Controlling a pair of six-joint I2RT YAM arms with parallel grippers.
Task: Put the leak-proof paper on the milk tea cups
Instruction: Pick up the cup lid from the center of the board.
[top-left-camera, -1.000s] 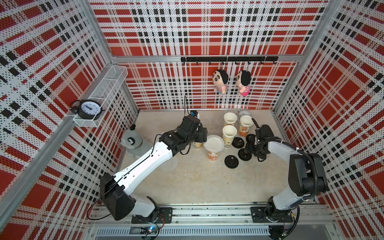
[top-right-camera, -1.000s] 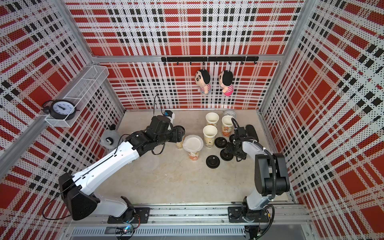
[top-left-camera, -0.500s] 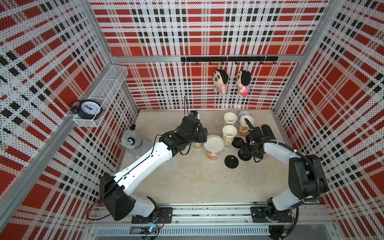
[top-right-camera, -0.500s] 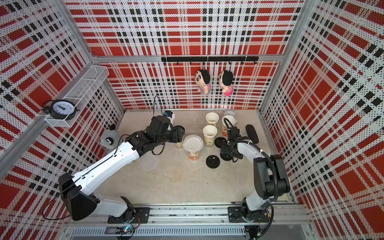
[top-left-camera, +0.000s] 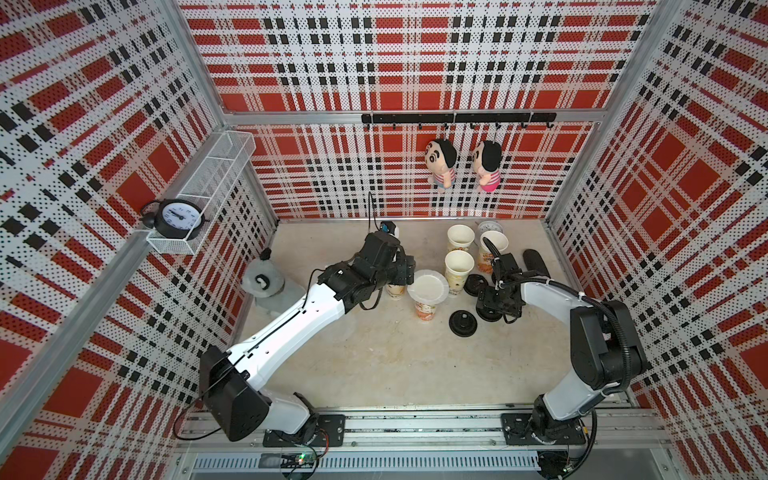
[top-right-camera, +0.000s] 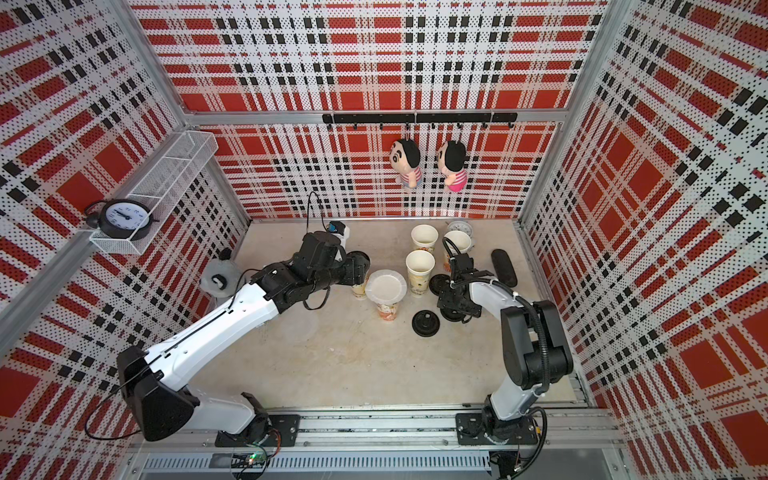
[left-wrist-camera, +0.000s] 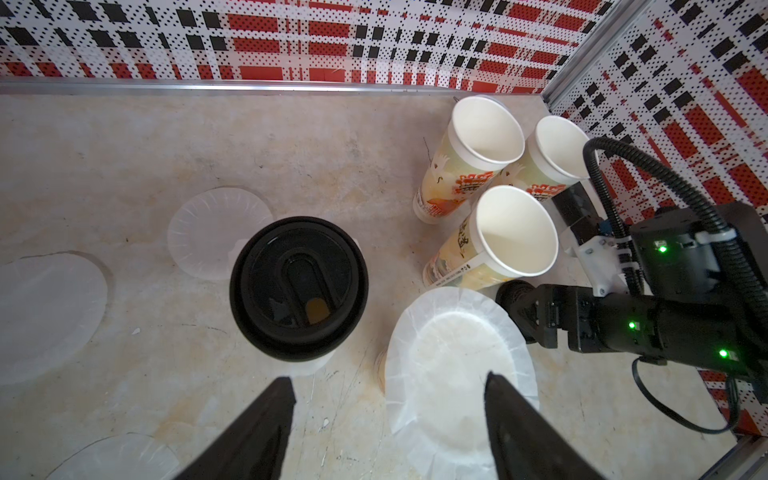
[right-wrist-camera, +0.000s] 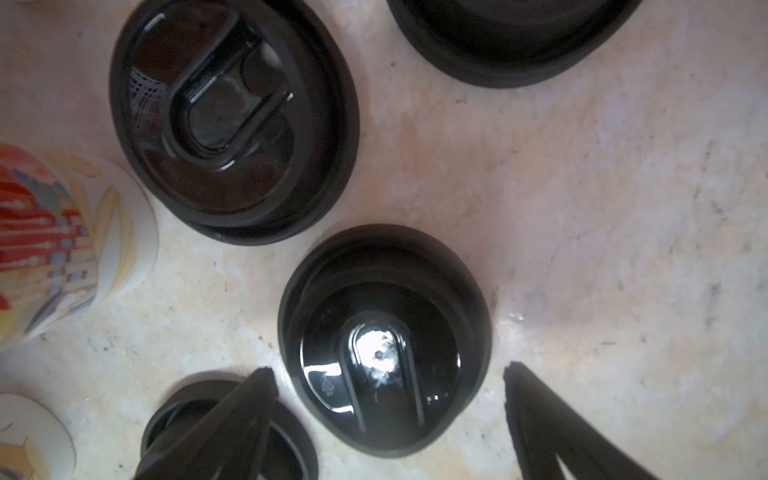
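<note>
The left gripper (left-wrist-camera: 388, 380) is spread and holds nothing, hanging above the gap between a lidded cup (left-wrist-camera: 299, 286) and a covered cup (top-left-camera: 426, 311), whose mouth bears a round paper (left-wrist-camera: 453, 361) overhanging the rim. Both stand near the middle of the worktop (top-left-camera: 374, 365), toward its back edge. Three open cups (left-wrist-camera: 515, 232) cluster close together toward the back right corner. Three loose papers (left-wrist-camera: 216, 232) lie flat on the worktop by the lidded cup, one partly hidden behind it. The right gripper (right-wrist-camera: 388, 372) is spread too, low over the right half, with a black lid (right-wrist-camera: 384, 340) lying between its fingers (right-wrist-camera: 232, 415), one just beside the rim, the other apart. More lids (right-wrist-camera: 232, 120) lie around it, one beside an open cup.
</note>
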